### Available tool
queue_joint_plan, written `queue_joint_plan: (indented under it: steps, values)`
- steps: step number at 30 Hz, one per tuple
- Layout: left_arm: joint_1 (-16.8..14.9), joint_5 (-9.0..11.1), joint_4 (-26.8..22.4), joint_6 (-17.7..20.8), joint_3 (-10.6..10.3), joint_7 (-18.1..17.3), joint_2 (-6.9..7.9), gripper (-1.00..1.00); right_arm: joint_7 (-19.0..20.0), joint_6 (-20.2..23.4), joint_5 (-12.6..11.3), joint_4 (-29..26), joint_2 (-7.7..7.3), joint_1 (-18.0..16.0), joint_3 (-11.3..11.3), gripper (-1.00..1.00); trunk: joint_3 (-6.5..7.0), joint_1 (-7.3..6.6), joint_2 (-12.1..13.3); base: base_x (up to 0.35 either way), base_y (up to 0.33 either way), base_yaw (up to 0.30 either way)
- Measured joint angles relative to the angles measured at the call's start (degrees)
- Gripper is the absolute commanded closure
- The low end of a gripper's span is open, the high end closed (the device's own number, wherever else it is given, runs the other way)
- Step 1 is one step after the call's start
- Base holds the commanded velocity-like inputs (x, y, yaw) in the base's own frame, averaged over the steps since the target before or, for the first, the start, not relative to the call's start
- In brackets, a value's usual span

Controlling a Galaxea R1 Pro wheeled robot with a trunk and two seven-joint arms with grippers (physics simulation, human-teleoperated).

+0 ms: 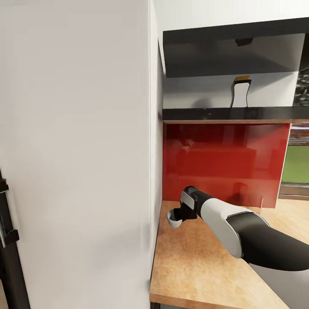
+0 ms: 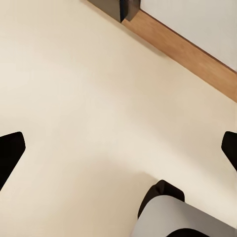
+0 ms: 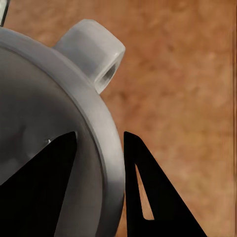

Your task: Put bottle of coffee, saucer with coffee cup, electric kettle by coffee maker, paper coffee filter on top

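While my right gripper (image 3: 101, 187) pinches the coffee cup (image 1: 174, 218) by its rim just over the kitchen countertop (image 1: 201, 266) and the left gripper (image 2: 118, 148) hangs spread, I judge the thin grip could slip.

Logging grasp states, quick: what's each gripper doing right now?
Left gripper: open, holding nothing.
Right gripper: shut on the coffee cup rim.

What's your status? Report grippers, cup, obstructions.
Right gripper shut on rim of small white handled coffee cup, over light wood-grain countertop. Left gripper open, over cream floor. Tall white panel close beside cup.
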Motion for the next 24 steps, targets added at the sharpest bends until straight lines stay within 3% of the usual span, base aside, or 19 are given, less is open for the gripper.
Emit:
queue_joint_plan:
  steps: [15, 24]
  values:
    - [0.0, 0.1, 0.1, 0.0, 0.0, 0.0, -0.02, -1.00, 0.0, -0.8, -0.1, 0.0, 0.18, 0.0, 0.0, 1.00, 1.04, 0.00, 0.0, 0.000, 0.000, 0.000]
    - [0.0, 0.1, 0.0, 0.2, 0.0, 0.0, 0.05, -1.00, 0.0, -0.8, -0.1, 0.0, 0.14, 0.0, 0.0, 1.00, 3.12, -1.97, 3.6, 0.000, 0.000, 0.000]
